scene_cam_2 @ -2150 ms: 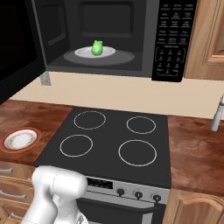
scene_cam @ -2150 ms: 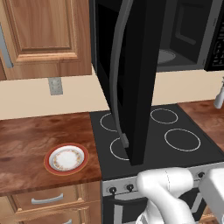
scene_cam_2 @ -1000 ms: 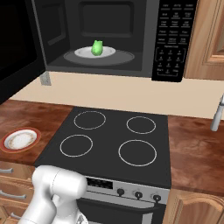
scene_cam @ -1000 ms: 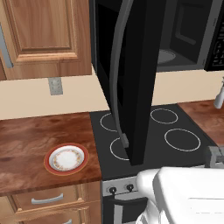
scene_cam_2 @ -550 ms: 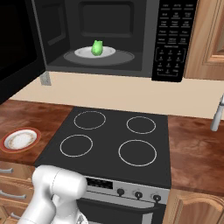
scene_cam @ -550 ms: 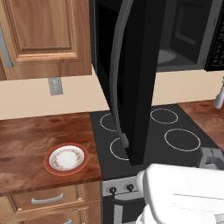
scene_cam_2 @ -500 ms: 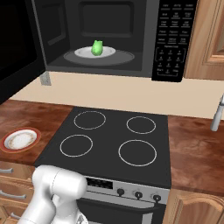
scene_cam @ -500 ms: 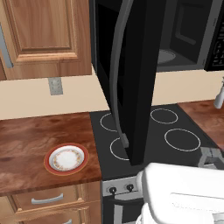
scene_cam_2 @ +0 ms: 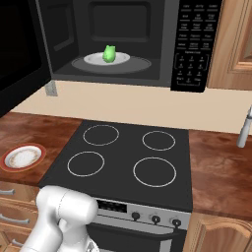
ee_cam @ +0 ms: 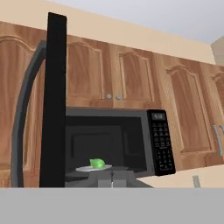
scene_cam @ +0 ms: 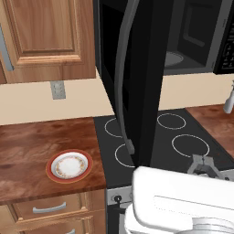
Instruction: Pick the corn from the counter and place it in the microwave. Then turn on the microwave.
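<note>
The arm is pulling back low over the stove front, and the pincer (scene_cam: pixel 204 165) is swinging into the left base view at the right edge of the stovetop (scene_cam_2: pixel 128 157), where a couple of seconds ago it was nowhere in that picture. Its fingers are pressed together with nothing between them. That is telling us the placing half of the job looks finished: the corn (scene_cam_2: pixel 109 53) is sitting on the white turntable plate (scene_cam_2: pixel 96 59) inside the microwave (scene_cam_2: pixel 147 44), not on the table (scene_cam_2: pixel 221 165).

The microwave door (scene_cam: pixel 141 77) is standing wide open, swung out over the left side of the stove, so by my reckoning it needs shutting before the button panel (scene_cam_2: pixel 193 44) gets pressed.

Now the views are splitting the story. The right base view is giving the clear look straight into the cavity, corn and all. The left base view is blocked by the door's edge and its long grey handle (scene_cam: pixel 122 87), but it is offering the red-rimmed plate (scene_cam: pixel 69 165) near the table's front edge. The hand view is looking up at the door edge-on with the corn beyond.
</note>
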Controlling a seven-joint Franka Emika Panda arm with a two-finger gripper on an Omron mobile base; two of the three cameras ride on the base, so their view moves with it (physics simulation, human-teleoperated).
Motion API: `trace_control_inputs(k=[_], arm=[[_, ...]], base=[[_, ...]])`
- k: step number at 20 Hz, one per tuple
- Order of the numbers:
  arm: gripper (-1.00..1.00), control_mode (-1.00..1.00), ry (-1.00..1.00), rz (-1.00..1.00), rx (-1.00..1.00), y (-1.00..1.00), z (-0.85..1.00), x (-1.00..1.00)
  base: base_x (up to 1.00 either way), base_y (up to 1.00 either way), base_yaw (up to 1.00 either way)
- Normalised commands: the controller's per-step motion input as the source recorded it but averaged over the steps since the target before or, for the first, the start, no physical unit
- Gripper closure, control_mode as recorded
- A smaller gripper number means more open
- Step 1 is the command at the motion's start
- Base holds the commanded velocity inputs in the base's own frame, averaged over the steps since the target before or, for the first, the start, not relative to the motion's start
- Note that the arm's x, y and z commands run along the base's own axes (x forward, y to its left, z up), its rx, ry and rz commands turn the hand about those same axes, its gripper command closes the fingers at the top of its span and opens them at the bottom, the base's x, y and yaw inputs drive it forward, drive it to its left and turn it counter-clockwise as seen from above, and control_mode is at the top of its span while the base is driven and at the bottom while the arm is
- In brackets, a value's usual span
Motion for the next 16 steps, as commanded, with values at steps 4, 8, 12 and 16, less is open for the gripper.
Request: trace_control_inputs(k=[4,8,12,16], arm=[[1.00,-1.00,0.00,-0.05,0.00,0.21,-0.13,0.12],[1.00,-1.00,0.00,-0.04,0.00,0.18,-0.14,0.13],[1.00,-1.00,0.00,-0.04,0.00,0.15,-0.14,0.13],[1.00,-1.00,0.00,-0.04,0.00,0.10,-0.12,0.14]], base=[[0.00,0.00,0.00],[0.00,0.00,0.00],[0.00,0.00,0.00],[0.00,0.00,0.00]])
